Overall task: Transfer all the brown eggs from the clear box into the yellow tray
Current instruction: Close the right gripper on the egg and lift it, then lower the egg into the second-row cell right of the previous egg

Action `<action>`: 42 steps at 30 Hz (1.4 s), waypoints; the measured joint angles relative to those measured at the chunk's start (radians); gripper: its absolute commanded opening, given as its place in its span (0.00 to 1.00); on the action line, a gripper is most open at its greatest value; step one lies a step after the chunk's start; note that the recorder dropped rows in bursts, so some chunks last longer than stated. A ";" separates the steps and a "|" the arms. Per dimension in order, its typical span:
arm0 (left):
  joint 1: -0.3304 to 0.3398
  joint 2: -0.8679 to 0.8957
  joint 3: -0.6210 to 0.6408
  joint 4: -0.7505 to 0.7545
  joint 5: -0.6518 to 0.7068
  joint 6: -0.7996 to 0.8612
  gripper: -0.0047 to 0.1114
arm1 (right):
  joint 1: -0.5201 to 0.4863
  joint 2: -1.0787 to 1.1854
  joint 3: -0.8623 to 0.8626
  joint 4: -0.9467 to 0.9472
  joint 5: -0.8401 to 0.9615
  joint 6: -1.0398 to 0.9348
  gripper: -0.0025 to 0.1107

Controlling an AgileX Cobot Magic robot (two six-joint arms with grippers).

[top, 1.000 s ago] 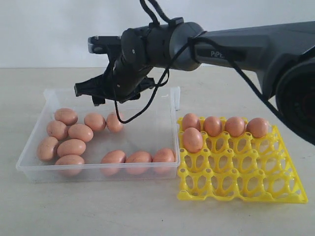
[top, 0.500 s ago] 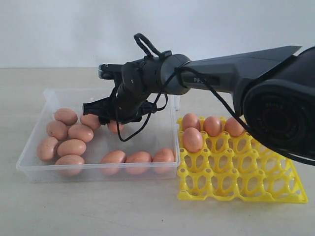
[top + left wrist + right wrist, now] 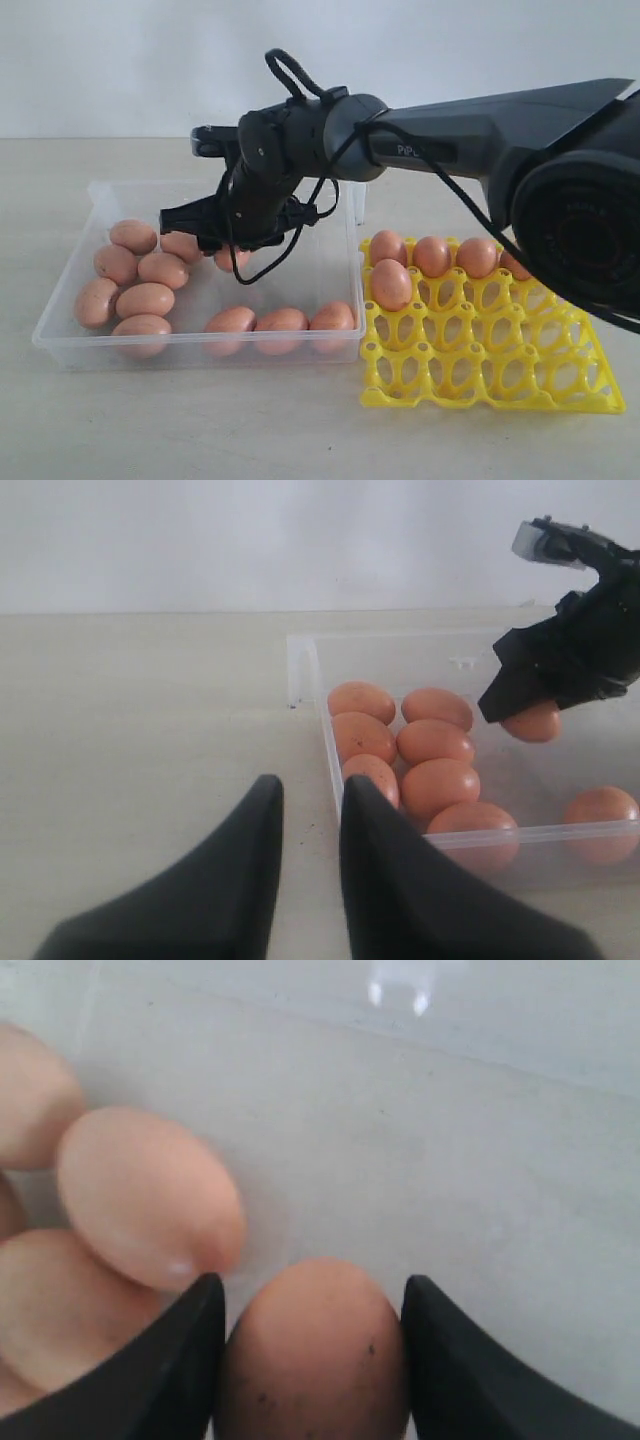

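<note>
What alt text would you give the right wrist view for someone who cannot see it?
The end effector grips a speckled brown egg between its two dark fingers, on the floor of a clear box. More brown eggs lie clustered just beside it, one nearly touching a finger.

R end effector (image 3: 235,238) dropped into clear box (image 3: 200,346), now clamped round brown egg (image 3: 310,1345).

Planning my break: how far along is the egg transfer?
Done: five brown eggs sit in the yellow tray. In hand: the right gripper straddles one egg in the clear box; a firm grip is not confirmed. Left: eleven eggs lie in the box, that one included.
</note>
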 measured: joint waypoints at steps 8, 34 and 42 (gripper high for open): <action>0.000 0.000 0.000 0.000 0.000 0.000 0.23 | 0.139 -0.265 0.351 -0.266 -0.463 0.142 0.03; 0.000 0.000 0.000 0.000 0.000 0.000 0.23 | -0.743 -0.618 1.084 -1.806 -1.557 1.058 0.02; 0.000 0.000 0.000 0.000 0.000 0.000 0.23 | -0.623 -0.618 1.084 -1.738 -1.299 0.896 0.02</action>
